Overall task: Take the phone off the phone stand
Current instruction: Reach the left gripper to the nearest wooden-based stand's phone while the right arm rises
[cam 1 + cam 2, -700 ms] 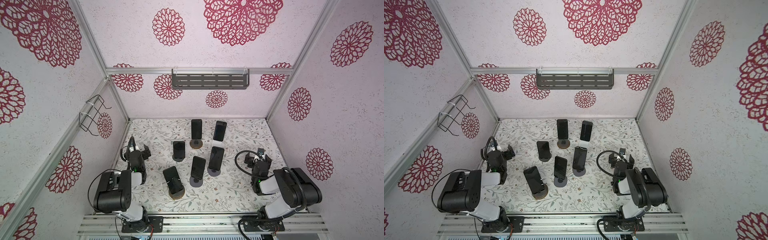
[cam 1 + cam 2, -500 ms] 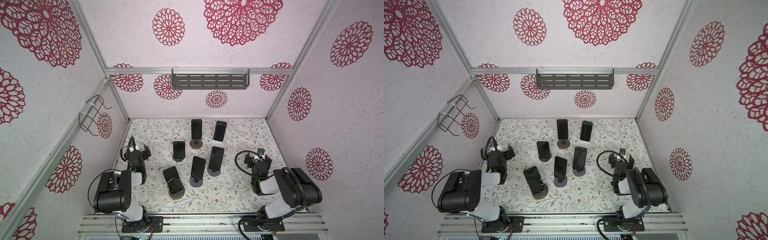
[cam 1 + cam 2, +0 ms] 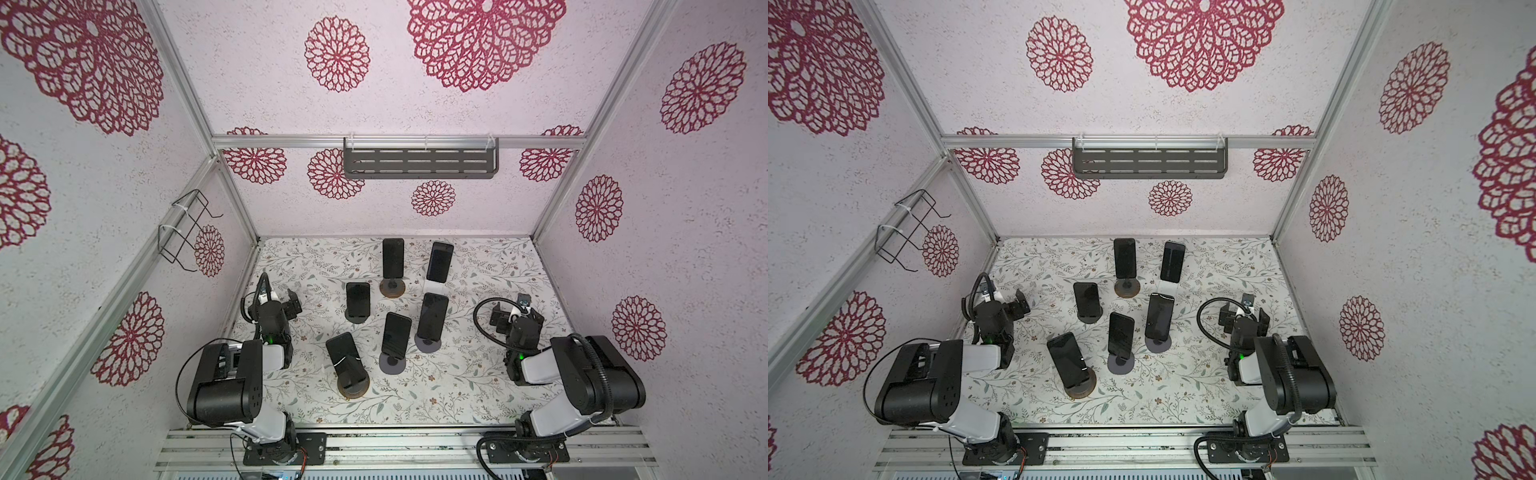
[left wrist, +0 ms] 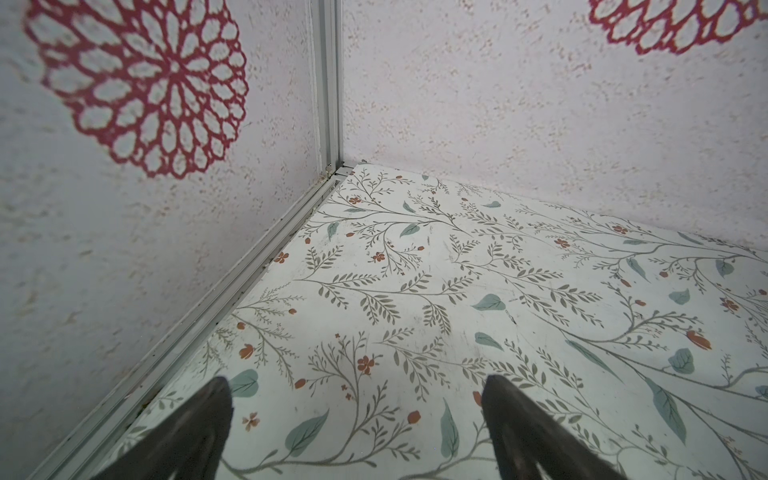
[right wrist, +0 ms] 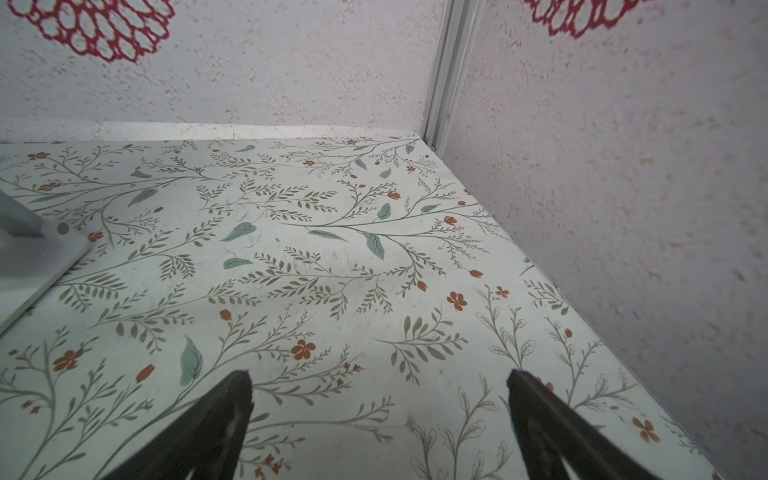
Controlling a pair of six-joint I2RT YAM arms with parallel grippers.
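On the floral bench (image 3: 478,270), the left end effector (image 4: 359,380) and right end effector (image 5: 380,374) sit near opposite sides, jaws apart, empty. Six phones (image 3: 396,340) lean on stands (image 3: 392,365) clustered mid-bench, close together. Reaching an inner one could topple neighbours; an angled pull could drag its stand along.

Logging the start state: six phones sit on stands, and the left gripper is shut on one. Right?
Not quite: the left wrist view shows the left gripper open, holding nothing. Six phones do sit on stands.
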